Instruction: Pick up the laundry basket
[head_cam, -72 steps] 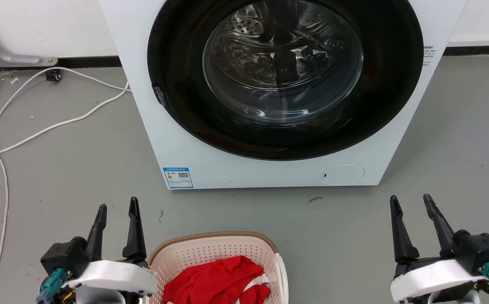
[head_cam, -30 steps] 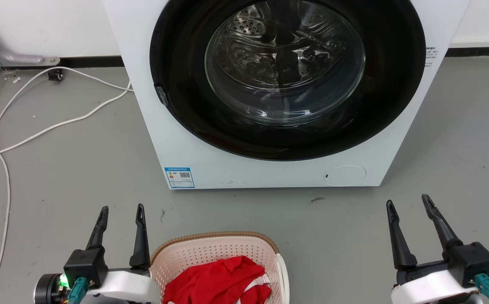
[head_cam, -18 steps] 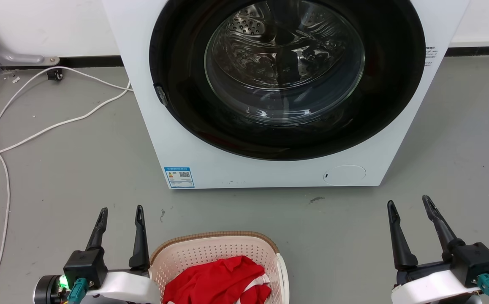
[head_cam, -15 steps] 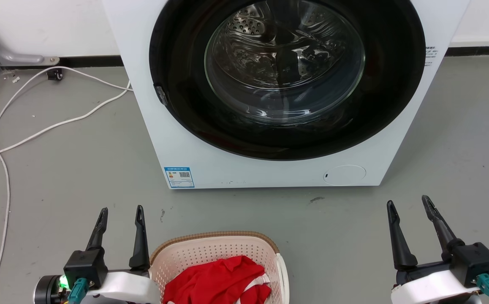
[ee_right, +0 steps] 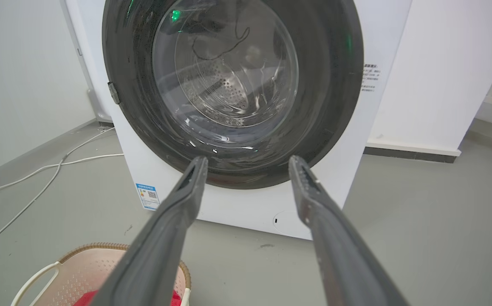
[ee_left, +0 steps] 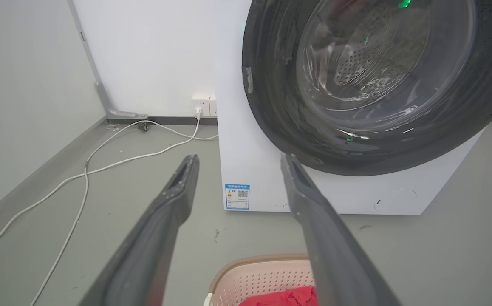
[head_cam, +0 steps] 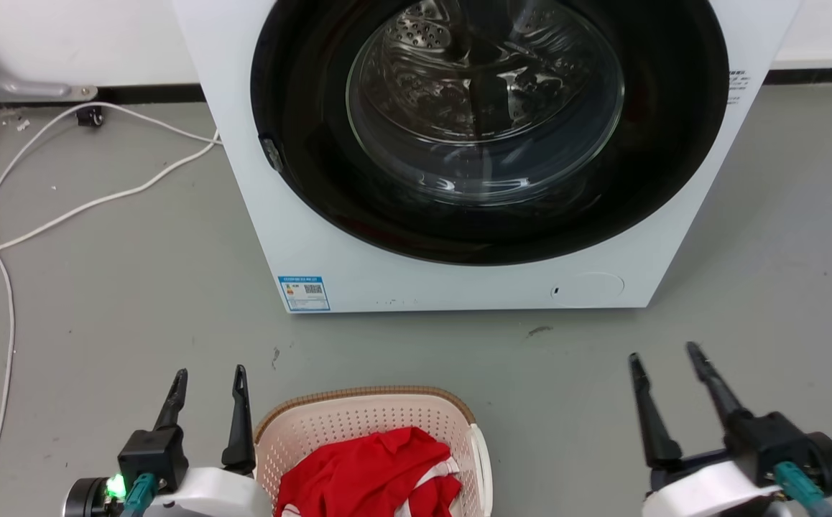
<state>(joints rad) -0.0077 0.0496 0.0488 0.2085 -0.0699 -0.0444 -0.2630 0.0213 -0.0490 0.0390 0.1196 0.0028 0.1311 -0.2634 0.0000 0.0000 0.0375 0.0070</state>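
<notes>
One white boxy front-loading washing machine (head_cam: 301, 237) is standing ahead of two dark-fingered hands, the left hand (head_cam: 211, 371) and the right hand (head_cam: 663, 352). One cream perforated plastic laundry basket (head_cam: 366, 393) is sitting just beside the left hand, holding one crumpled red cloth (head_cam: 366, 467).

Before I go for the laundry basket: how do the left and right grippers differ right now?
The left gripper sits close beside the left rim of the laundry basket; the right gripper stands well apart from its right side. The left gripper's fingers point almost straight up the head view; the right gripper's lean leftward. Both are open and hold nothing.
</notes>
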